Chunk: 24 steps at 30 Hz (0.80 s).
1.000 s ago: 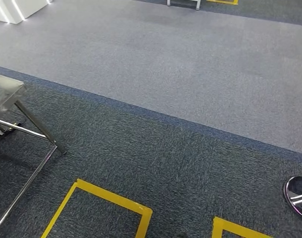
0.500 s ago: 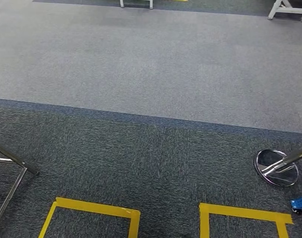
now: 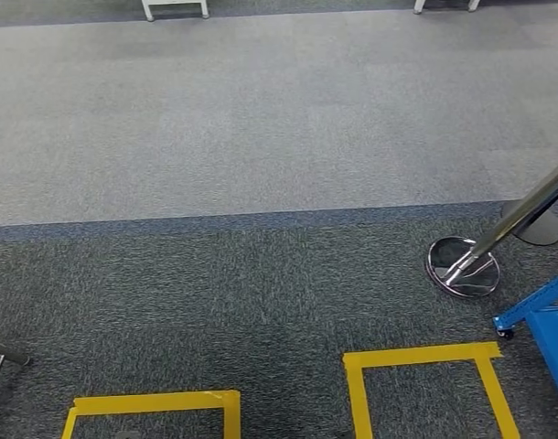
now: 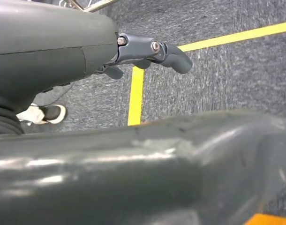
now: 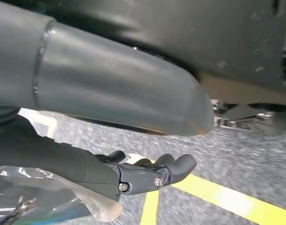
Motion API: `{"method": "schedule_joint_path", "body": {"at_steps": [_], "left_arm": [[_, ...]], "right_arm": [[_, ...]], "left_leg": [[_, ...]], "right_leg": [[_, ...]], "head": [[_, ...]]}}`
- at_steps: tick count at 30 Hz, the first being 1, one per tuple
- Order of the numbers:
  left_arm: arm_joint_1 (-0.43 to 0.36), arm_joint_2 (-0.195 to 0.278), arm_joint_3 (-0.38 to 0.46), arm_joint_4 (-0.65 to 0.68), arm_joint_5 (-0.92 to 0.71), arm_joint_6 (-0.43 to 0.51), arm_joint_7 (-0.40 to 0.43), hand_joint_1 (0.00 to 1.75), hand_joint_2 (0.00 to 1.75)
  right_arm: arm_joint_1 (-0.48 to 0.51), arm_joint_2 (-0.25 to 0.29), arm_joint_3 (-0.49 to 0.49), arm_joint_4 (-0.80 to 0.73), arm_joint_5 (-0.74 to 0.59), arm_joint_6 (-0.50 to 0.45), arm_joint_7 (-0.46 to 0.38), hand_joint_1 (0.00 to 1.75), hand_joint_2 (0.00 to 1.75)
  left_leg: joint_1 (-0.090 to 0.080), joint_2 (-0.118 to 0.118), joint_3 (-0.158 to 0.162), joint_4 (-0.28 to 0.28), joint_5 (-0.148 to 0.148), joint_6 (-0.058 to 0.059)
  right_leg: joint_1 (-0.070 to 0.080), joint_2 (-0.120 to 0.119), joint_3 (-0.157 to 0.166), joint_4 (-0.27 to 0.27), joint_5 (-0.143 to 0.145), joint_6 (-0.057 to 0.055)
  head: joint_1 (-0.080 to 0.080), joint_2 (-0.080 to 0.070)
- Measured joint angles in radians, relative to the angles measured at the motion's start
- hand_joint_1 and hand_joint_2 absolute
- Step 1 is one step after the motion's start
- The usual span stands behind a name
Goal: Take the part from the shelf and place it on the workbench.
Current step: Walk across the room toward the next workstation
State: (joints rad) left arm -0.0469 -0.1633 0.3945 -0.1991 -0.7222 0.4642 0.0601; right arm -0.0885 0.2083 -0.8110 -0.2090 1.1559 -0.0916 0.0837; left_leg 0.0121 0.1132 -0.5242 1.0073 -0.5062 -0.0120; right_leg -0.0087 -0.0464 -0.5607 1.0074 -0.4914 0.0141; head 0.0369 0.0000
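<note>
Left hand (image 4: pixel 134 49) is hanging over dark carpet (image 3: pixel 262 293) with its fingers (image 4: pixel 173 58) curling a little and close together, and you are seeing nothing in them; yellow tape (image 4: pixel 136 93) is running under it. Looking down from the head, you are facing a metal foot (image 3: pixel 4 357) at the far left edge, then a left tape square (image 3: pixel 152 402) and, well apart from it, a right tape square (image 3: pixel 421 357). A lighter carpet band (image 3: pixel 262 119) is lying beyond them, with white feet (image 3: pixel 173 9) standing at its far side. Further right, a chrome pole (image 3: pixel 518 219) is leaning up from a round base (image 3: pixel 463 265), and a blue frame (image 3: pixel 545 320) is sitting just beside that base. Right hand (image 5: pixel 134 176) is hanging with its fingers (image 5: pixel 180 166) curling in a little, and clear film (image 5: pixel 28 201) is lying against its underside. You cannot tell whether those fingers are gripping it, nor whether that film is wrapping the part.
</note>
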Motion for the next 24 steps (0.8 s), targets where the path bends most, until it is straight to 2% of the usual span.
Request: {"method": "schedule_joint_path", "body": {"at_steps": [2, 3, 4, 5, 6, 7, 8, 9, 10, 11, 12, 13, 14, 15, 16, 17, 19, 20, 21, 22, 23, 24], "left_arm": [[0.000, -0.004, 0.000, 0.000, -0.010, 0.000, 0.015, 0.00, 0.00], [0.001, -0.005, 0.000, 0.000, -0.013, 0.000, 0.024, 0.00, 0.00], [0.004, -0.006, 0.000, 0.000, -0.015, -0.001, 0.031, 0.00, 0.00], [0.007, -0.006, 0.000, 0.000, -0.016, -0.001, 0.037, 0.00, 0.00], [0.010, -0.006, 0.000, 0.000, -0.017, -0.002, 0.042, 0.00, 0.00], [0.012, -0.005, 0.000, 0.000, -0.017, -0.003, 0.044, 0.00, 0.00], [0.013, -0.004, 0.000, 0.000, -0.017, -0.003, 0.046, 0.00, 0.00], [0.013, -0.003, 0.000, 0.000, -0.017, -0.003, 0.047, 0.00, 0.00], [0.013, -0.001, 0.000, 0.000, -0.017, -0.002, 0.047, 0.00, 0.00], [0.012, 0.001, 0.000, 0.000, -0.017, -0.001, 0.047, 0.00, 0.00], [0.012, 0.003, 0.000, 0.000, -0.018, 0.000, 0.046, 0.00, 0.00], [0.013, 0.004, 0.000, 0.000, -0.018, 0.003, 0.044, 0.00, 0.00], [0.013, 0.005, 0.000, 0.000, -0.018, 0.007, 0.042, 0.00, 0.00], [0.012, 0.005, 0.000, 0.000, -0.019, 0.011, 0.038, 0.00, 0.00], [0.011, 0.004, 0.000, 0.000, -0.020, 0.015, 0.035, 0.00, 0.00], [0.010, 0.003, 0.001, 0.000, -0.020, 0.018, 0.031, 0.00, 0.00], [0.009, 0.001, 0.003, 0.000, -0.020, 0.024, 0.027, 0.00, 0.00], [0.009, 0.001, 0.005, 0.000, -0.019, 0.025, 0.027, 0.00, 0.00], [0.011, 0.001, 0.007, 0.000, -0.017, 0.026, 0.028, 0.00, 0.00], [0.011, 0.001, 0.010, 0.000, -0.015, 0.027, 0.029, 0.00, 0.00], [0.010, 0.000, 0.013, 0.000, -0.012, 0.027, 0.029, 0.00, 0.00], [0.009, 0.000, 0.015, 0.000, -0.010, 0.027, 0.029, 0.00, 0.00]], "right_arm": [[0.001, 0.000, -0.003, 0.000, 0.005, 0.009, 0.013, 0.00, 0.00], [0.001, 0.000, -0.003, 0.000, 0.010, 0.013, 0.018, 0.00, 0.00], [0.001, 0.001, -0.003, 0.000, 0.016, 0.017, 0.022, 0.00, 0.00], [0.001, 0.001, -0.003, 0.000, 0.022, 0.020, 0.026, 0.00, 0.00], [0.001, 0.001, -0.003, 0.000, 0.027, 0.022, 0.029, 0.00, 0.00], [0.002, 0.001, -0.003, 0.000, 0.031, 0.024, 0.032, 0.00, 0.00], [0.002, 0.001, -0.003, 0.000, 0.035, 0.026, 0.036, 0.00, 0.00], [0.002, 0.001, -0.003, 0.000, 0.039, 0.028, 0.041, 0.00, 0.00], [0.002, 0.002, -0.003, 0.000, 0.042, 0.029, 0.045, 0.00, 0.00], [0.002, 0.003, -0.003, 0.001, 0.046, 0.030, 0.051, 0.00, 0.00], [0.001, 0.004, -0.003, 0.001, 0.049, 0.031, 0.055, 0.00, 0.00], [0.001, 0.005, -0.003, 0.001, 0.053, 0.033, 0.060, 0.00, 0.00], [0.001, 0.005, -0.002, 0.001, 0.058, 0.034, 0.064, 0.00, 0.00], [0.002, 0.005, -0.002, 0.001, 0.063, 0.035, 0.067, 0.00, 0.00], [0.002, 0.005, -0.001, 0.001, 0.067, 0.035, 0.070, 0.00, 0.00], [0.002, 0.004, -0.001, 0.001, 0.070, 0.035, 0.072, 0.00, 0.00], [0.001, 0.004, -0.001, 0.001, 0.072, 0.031, 0.074, 0.00, 0.00], [0.001, 0.004, -0.001, 0.000, 0.072, 0.030, 0.075, 0.00, 0.00], [0.001, 0.004, -0.001, 0.000, 0.072, 0.029, 0.074, 0.00, 0.00], [0.001, 0.004, -0.001, 0.000, 0.070, 0.028, 0.074, 0.00, 0.00], [0.001, 0.004, -0.001, 0.000, 0.069, 0.028, 0.074, 0.00, 0.00], [0.001, 0.004, -0.001, 0.000, 0.068, 0.028, 0.074, 0.00, 0.00]], "left_leg": [[0.005, -0.042, -0.016, 0.054, -0.043, -0.008], [0.006, -0.071, -0.039, 0.114, -0.077, -0.009], [0.006, -0.090, -0.070, 0.187, -0.112, -0.008], [0.005, -0.098, -0.099, 0.252, -0.135, -0.006], [0.004, -0.102, -0.120, 0.292, -0.141, -0.003], [0.003, -0.104, -0.125, 0.293, -0.125, 0.002], [0.001, -0.109, -0.113, 0.254, -0.090, 0.008], [-0.001, -0.124, -0.089, 0.187, -0.044, 0.015], [-0.002, -0.151, -0.064, 0.120, -0.007, 0.023], [-0.003, -0.180, -0.044, 0.062, 0.018, 0.028], [-0.004, -0.203, -0.033, 0.027, 0.027, 0.030], [-0.005, -0.213, -0.029, 0.014, 0.025, 0.031], [-0.005, -0.206, -0.026, 0.003, 0.024, 0.030], [-0.004, -0.192, -0.023, -0.005, 0.025, 0.031], [-0.003, -0.178, -0.017, -0.015, 0.029, 0.034], [-0.001, -0.163, -0.012, -0.024, 0.033, 0.037], [-0.001, -0.131, -0.006, -0.031, 0.035, 0.041], [-0.002, -0.113, -0.005, -0.031, 0.034, 0.042], [-0.002, -0.094, -0.005, -0.031, 0.032, 0.042], [-0.002, -0.077, -0.005, -0.031, 0.031, 0.041], [-0.002, -0.062, -0.004, -0.030, 0.029, 0.039], [-0.001, -0.050, -0.003, -0.028, 0.026, 0.035]], "right_leg": [[-0.002, 0.022, 0.005, -0.006, 0.005, -0.013], [-0.003, 0.033, 0.005, -0.008, 0.007, -0.018], [-0.001, 0.046, 0.004, -0.008, 0.008, -0.022], [0.001, 0.061, 0.004, -0.007, 0.009, -0.024], [0.003, 0.077, 0.005, -0.007, 0.009, -0.025], [0.005, 0.094, 0.006, -0.007, 0.009, -0.026], [0.007, 0.110, 0.008, -0.007, 0.009, -0.026], [0.007, 0.125, 0.010, -0.006, 0.009, -0.026], [0.006, 0.137, 0.010, -0.006, 0.009, -0.025], [0.006, 0.150, 0.007, -0.004, 0.009, -0.023], [0.003, 0.162, 0.001, -0.002, 0.010, -0.018], [0.000, 0.173, -0.006, -0.001, 0.012, -0.013], [-0.002, 0.187, -0.014, -0.002, 0.015, -0.004], [-0.004, 0.191, -0.020, -0.001, 0.015, 0.002], [-0.003, 0.176, -0.027, 0.005, 0.010, 0.007], [-0.001, 0.150, -0.041, 0.027, -0.003, 0.010], [0.001, 0.084, -0.093, 0.129, -0.056, 0.015], [0.000, 0.069, -0.125, 0.191, -0.081, 0.019], [-0.002, 0.061, -0.148, 0.237, -0.095, 0.023], [-0.004, 0.055, -0.154, 0.248, -0.090, 0.026], [-0.006, 0.049, -0.141, 0.225, -0.069, 0.029], [-0.008, 0.036, -0.109, 0.168, -0.038, 0.032]], "head": [[-0.005, 0.000], [-0.008, 0.000], [-0.010, 0.000], [-0.011, 0.000], [-0.011, 0.000], [-0.011, 0.000], [-0.011, 0.000], [-0.011, 0.000], [-0.011, 0.000], [-0.011, 0.000], [-0.012, 0.000], [-0.013, 0.000], [-0.013, 0.000], [-0.014, 0.000], [-0.013, 0.000], [-0.010, 0.000], [-0.005, 0.000], [-0.003, 0.000], [-0.003, 0.000], [-0.003, 0.000], [-0.003, 0.000], [-0.003, 0.000]]}}
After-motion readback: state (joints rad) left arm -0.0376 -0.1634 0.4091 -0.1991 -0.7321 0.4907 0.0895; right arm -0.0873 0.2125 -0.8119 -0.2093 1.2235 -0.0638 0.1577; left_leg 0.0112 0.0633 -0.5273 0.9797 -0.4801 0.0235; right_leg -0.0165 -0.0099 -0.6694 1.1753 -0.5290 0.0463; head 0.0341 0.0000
